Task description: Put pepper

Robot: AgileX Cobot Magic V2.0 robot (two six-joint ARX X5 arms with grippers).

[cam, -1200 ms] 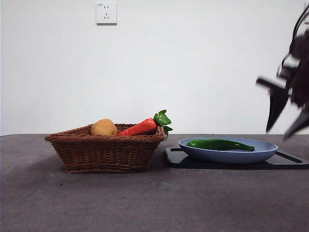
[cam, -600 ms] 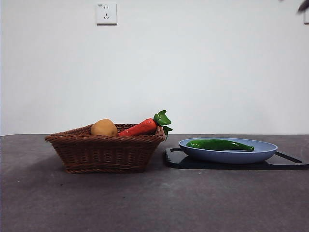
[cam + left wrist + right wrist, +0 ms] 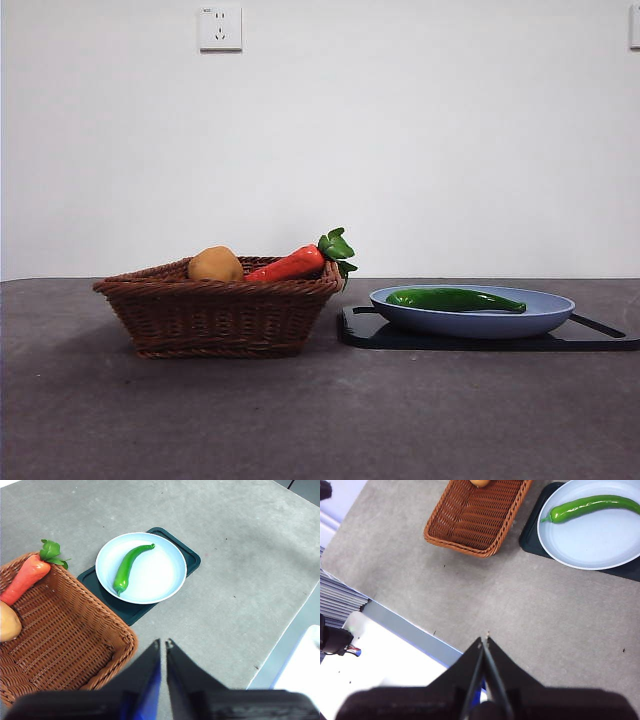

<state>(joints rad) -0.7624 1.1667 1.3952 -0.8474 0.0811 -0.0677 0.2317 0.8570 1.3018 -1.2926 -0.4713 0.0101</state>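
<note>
Black jaws, left gripper (image 3: 163,642): pressed nearly together with only a thin slit between the tips, holding nothing, high above the grey table (image 3: 240,580) and clear of everything on it.
Black jaws, right gripper (image 3: 485,639): tips meeting at a point, nothing between them, also raised over bare table, well apart from the basket (image 3: 480,517) and the plate (image 3: 600,545).
Front view: neither arm shows.
Hidden or cut off: the basket runs off the edge in both wrist views; the orange-brown round vegetable (image 3: 215,264) shows only as a sliver in the right wrist view, and its lower part sits behind the basket rim from the front. The dark tray (image 3: 460,340) is mostly covered by the plate.
Pepper (image 3: 127,567): long, slim, glossy dark green, gently curved, tapering to a thin stem end; it lies flat in the pale blue plate, touching nothing but the plate.
Plate position: on the dark tray, just beside the wicker basket.
Basket contents: a red-orange tapered vegetable (image 3: 290,265) with green leaves leans on the rim nearest the plate.
</note>
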